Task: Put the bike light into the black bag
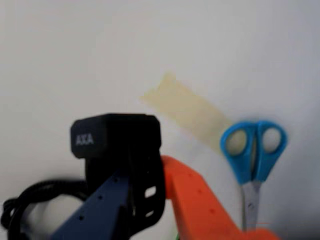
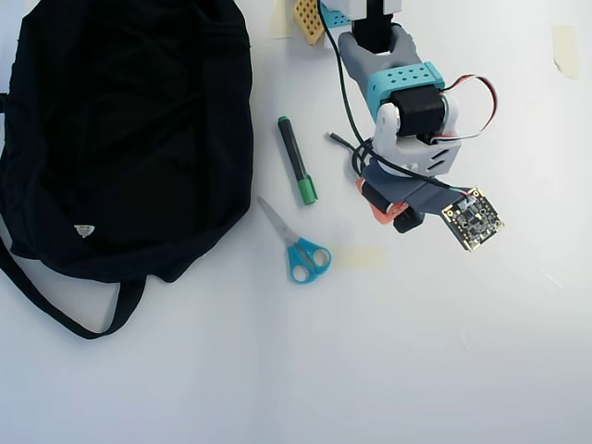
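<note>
Gripper [image 1: 145,200] clamps bike light [image 1: 117,137], apparently lifted; black bag [image 2: 120,129] well apart.

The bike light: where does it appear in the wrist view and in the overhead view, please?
Wrist view: the bike light, marked AXA, sits lower centre-left, between the hand's dark blue and orange fingers.
Overhead view: a small black block under the arm, right of centre; mostly hidden.
Shared landmark: the blue-handled scissors beside a tape strip.
</note>
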`<state>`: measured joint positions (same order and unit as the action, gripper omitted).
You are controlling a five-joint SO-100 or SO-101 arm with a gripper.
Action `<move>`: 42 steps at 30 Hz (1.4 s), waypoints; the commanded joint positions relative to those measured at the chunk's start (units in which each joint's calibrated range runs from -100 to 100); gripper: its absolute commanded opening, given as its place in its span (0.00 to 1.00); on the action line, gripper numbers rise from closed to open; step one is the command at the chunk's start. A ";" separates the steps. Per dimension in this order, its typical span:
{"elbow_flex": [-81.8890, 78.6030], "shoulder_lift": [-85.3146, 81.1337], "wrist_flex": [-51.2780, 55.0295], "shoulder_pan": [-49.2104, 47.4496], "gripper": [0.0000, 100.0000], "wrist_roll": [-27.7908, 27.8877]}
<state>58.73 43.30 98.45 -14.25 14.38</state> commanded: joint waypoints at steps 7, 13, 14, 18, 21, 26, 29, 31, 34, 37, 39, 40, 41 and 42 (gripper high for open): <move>-23.42 -23.54 1.20 0.19 0.02 -2.27; -31.32 -29.19 1.20 1.76 0.02 -3.48; -31.68 -29.35 1.20 2.36 0.02 -4.00; -32.04 -29.60 1.20 4.16 0.02 -3.84; -32.04 -29.60 1.20 6.10 0.02 -3.79; -34.02 -29.60 1.20 9.92 0.02 -4.11; -37.43 -29.60 1.20 12.53 0.02 -4.16; -38.15 -29.60 1.20 14.03 0.02 -4.21; -37.79 -29.60 1.20 16.42 0.02 -4.21; -37.61 -29.60 1.20 19.04 0.02 -4.16; -37.61 -29.60 1.20 20.61 0.02 -4.00; -37.61 -29.60 1.20 21.28 0.02 -4.00; -37.61 -29.69 1.20 21.81 0.02 -3.90; -37.52 -29.69 1.20 22.26 0.02 -3.84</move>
<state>20.36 17.39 98.45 6.02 10.33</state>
